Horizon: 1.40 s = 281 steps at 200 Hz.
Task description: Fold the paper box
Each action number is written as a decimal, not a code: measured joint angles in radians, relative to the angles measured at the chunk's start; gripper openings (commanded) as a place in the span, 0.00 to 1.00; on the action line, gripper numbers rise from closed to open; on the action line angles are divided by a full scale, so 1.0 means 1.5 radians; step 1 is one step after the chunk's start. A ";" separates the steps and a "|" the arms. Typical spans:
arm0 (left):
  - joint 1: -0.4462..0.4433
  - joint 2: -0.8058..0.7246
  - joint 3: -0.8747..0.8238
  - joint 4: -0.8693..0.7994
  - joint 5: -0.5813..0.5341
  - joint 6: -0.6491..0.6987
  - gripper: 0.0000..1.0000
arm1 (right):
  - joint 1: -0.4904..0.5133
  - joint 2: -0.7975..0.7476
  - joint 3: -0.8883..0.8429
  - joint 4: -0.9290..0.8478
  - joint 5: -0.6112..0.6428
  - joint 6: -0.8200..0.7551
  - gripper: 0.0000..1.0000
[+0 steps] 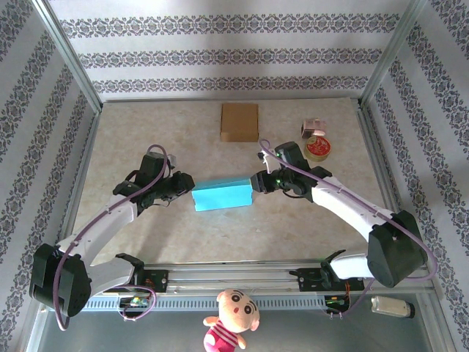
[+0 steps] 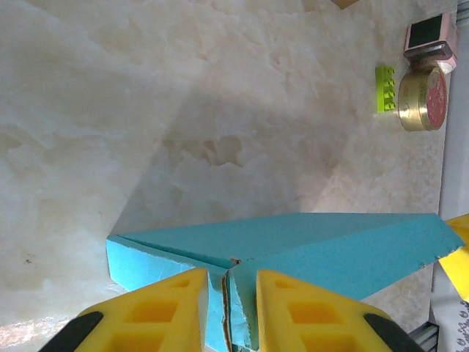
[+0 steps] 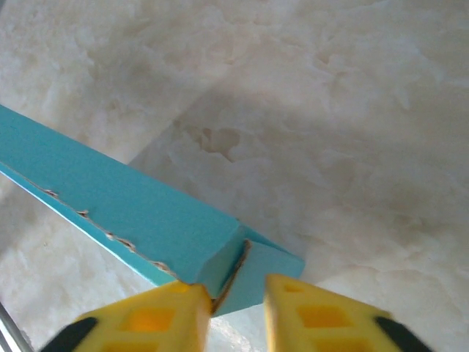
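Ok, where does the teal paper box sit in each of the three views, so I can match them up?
Top external: the teal box lies at the centre of the marbled beige tabletop.
Left wrist: it spans the lower frame, from left of centre to the right edge, one end between the yellow fingers.
Right wrist: it runs from the left edge down to bottom centre.
Shared landmark: that marbled tabletop beneath it, in all three.

Light: bright, even and diffuse, falling from above. Table [image 1: 146,235]: pale, close to washed out in the top view. Shadows: broad, soft-edged grey wedges on the table around the paper box [image 2: 330,242] in both wrist views. Focus: yellow fingers [image 2: 157,312] at the lower edge soft; marbled table surface slightly blurred; top view sharp.
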 measured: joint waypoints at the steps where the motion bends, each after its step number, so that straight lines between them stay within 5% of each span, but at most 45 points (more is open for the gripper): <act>1: 0.000 0.000 0.000 0.000 0.000 0.000 0.23 | 0.000 0.000 0.000 -0.002 0.000 0.000 0.35; 89: 0.000 0.000 -0.008 0.017 -0.009 -0.002 0.22 | -0.019 -0.077 0.004 -0.020 -0.069 0.053 0.61; 107: 0.000 -0.004 -0.011 0.020 -0.009 -0.002 0.22 | -0.022 -0.081 0.004 -0.002 -0.067 0.088 0.60; 186: 0.000 -0.022 -0.035 0.038 0.001 -0.012 0.21 | -0.029 0.001 -0.011 0.016 -0.046 0.212 0.26; 230: 0.000 -0.033 -0.057 0.068 0.001 -0.020 0.18 | -0.005 -0.030 -0.072 0.091 -0.010 0.211 0.28; 281: 0.000 -0.059 -0.068 0.051 -0.013 -0.030 0.45 | -0.003 -0.048 -0.048 0.036 0.013 0.199 0.42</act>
